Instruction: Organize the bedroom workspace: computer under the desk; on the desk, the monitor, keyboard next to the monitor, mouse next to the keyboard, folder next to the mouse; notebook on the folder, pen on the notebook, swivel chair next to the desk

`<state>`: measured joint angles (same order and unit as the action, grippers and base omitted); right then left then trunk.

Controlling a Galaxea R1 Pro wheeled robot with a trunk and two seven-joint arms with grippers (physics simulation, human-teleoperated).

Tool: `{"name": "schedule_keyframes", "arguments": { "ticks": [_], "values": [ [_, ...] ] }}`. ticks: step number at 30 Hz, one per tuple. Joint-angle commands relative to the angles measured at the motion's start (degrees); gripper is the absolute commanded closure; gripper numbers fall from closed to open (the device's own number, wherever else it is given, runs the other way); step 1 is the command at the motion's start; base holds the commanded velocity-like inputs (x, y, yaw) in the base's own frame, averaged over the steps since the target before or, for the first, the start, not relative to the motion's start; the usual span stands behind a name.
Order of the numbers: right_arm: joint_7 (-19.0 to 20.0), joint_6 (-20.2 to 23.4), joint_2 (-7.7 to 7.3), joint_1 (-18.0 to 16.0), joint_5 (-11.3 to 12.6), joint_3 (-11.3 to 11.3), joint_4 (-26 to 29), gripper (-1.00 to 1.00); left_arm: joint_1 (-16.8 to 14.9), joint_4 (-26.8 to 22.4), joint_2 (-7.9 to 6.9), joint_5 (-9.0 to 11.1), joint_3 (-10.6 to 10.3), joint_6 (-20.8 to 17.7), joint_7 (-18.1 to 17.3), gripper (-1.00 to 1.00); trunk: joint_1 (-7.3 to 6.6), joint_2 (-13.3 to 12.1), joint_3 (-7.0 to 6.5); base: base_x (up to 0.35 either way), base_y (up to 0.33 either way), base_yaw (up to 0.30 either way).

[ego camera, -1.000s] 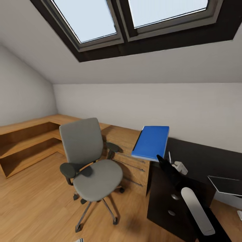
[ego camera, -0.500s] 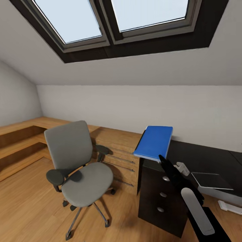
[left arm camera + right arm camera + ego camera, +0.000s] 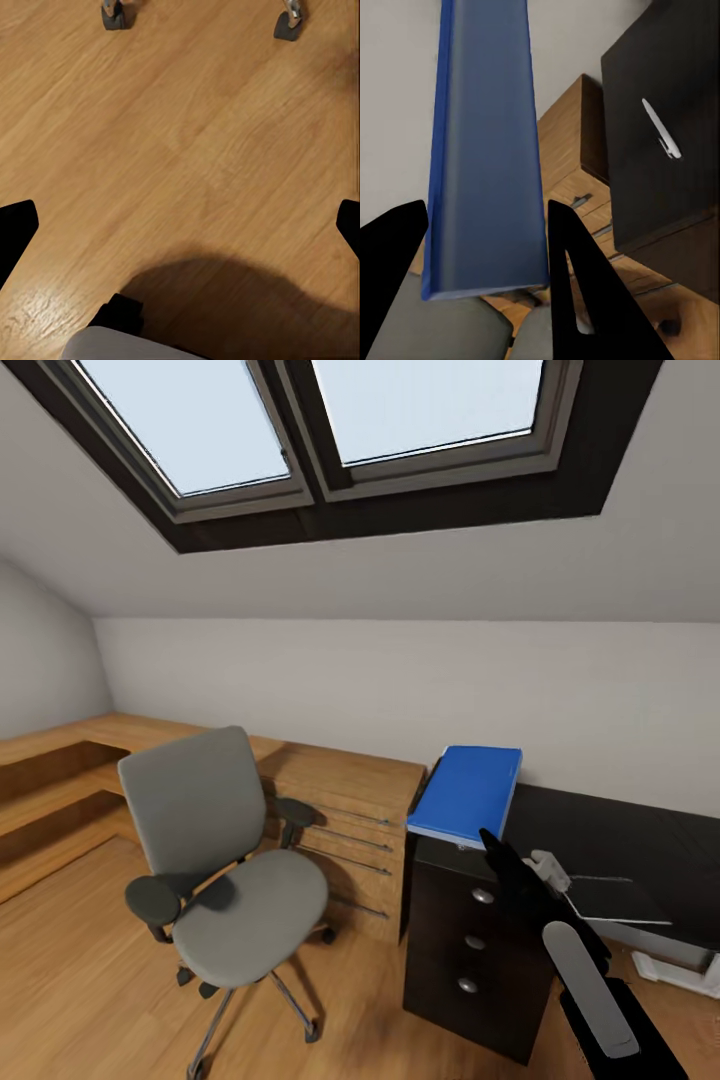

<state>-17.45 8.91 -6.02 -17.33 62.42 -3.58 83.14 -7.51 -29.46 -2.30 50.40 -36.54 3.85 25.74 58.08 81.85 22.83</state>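
My right gripper (image 3: 492, 842) is shut on the near edge of the bright blue folder (image 3: 468, 792), held tilted in the air over the left end of the black desk (image 3: 620, 830). In the right wrist view the folder (image 3: 487, 150) runs between my two black fingers (image 3: 577, 285), and a slim white pen (image 3: 660, 127) lies on the desk top (image 3: 660, 60). The grey swivel chair (image 3: 230, 860) stands on the floor left of the desk, its seat bare. My left gripper (image 3: 180, 225) hangs open over the wood floor near the chair's casters (image 3: 116, 15).
A light wooden dresser (image 3: 340, 830) with bar handles sits between chair and desk. A low wooden shelf (image 3: 60, 780) runs along the left wall. The desk's dark drawer unit (image 3: 470, 950) faces me. A flat dark-grey slab (image 3: 610, 898) lies on the desk beyond my right arm.
The view has swung right and moved closer, bringing the drawer unit into full sight. The folder stays in my right gripper, now above the desk's left end.
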Motion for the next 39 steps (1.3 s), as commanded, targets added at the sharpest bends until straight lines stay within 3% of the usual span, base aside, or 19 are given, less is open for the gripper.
{"name": "schedule_keyframes", "arguments": {
  "ticks": [1, 5, 7, 12, 13, 14, 19, 24, 28, 39],
  "values": [
    [-0.4, 0.1, -0.04, -0.1, 0.3, 0.4, 0.0, 1.00, 0.0, -0.1, -0.04, 0.6, -0.5, 0.4, 0.4, -1.00, -0.23, -0.4, -0.12, 0.000, 0.000, -0.258],
    [-0.4, 0.1, -0.04, -0.1, 0.4, 2.8, -2.0, 1.00, 0.0, -0.1, 0.03, 0.5, -0.5, 0.5, 0.4, -1.00, -1.11, -2.0, -0.83, 0.000, 0.000, -0.264],
    [-0.3, 0.1, 0.02, -0.1, 0.5, 5.4, -4.6, 1.00, 0.0, -0.1, 0.04, 0.5, -0.5, 0.6, 0.4, -1.00, -1.11, -2.0, -0.83, 0.000, 0.000, -0.267],
    [-0.1, -0.3, 0.04, -0.1, 0.5, 8.7, -6.8, 1.00, 0.0, -0.1, 0.10, 0.4, -0.5, 0.7, 0.4, -1.00, -1.11, -2.0, -0.83, 0.000, 0.000, -0.269],
    [-0.1, -0.7, 0.05, -0.1, 0.5, 9.5, -7.3, 1.00, 0.0, -0.1, 0.10, 0.4, -0.5, 0.7, 0.4, -1.00, -1.11, -2.0, -0.83, 0.000, 0.000, -0.272],
    [-0.1, -4.5, -0.04, -0.3, 0.6, 11.8, -12.1, 1.00, 0.0, 0.0, 0.10, 0.4, -0.5, 0.7, 0.4, -1.00, -1.11, -2.0, -0.81, 0.000, 0.000, -0.280],
    [-0.1, -7.2, -0.12, -0.4, 0.6, 12.6, -13.2, 1.00, 0.0, 0.0, 0.10, 0.4, -0.5, 0.7, 0.4, -1.00, -1.11, -2.0, -0.69, 0.000, 0.000, -0.281],
    [-0.1, -7.7, -0.13, -0.4, 0.6, 15.2, -13.4, 1.00, 0.0, 0.0, 0.10, 0.4, -0.7, 1.9, 0.4, -1.00, -1.11, -2.0, -0.55, 0.000, 0.000, -0.281],
    [-0.1, -7.8, -0.21, -0.4, 0.6, 15.4, -13.4, 1.00, 0.0, 0.0, 0.11, 0.4, -0.9, 4.3, 0.3, -1.00, -1.11, -2.0, -0.46, 0.000, 0.000, -0.282],
    [0.0, -7.8, -0.37, -0.4, 0.6, 15.4, -13.4, 1.00, 0.0, 0.0, 0.18, 0.3, -1.1, 4.4, 0.3, -1.00, -1.11, -2.0, -0.43, 0.000, 0.000, -0.293]
  ]
}}
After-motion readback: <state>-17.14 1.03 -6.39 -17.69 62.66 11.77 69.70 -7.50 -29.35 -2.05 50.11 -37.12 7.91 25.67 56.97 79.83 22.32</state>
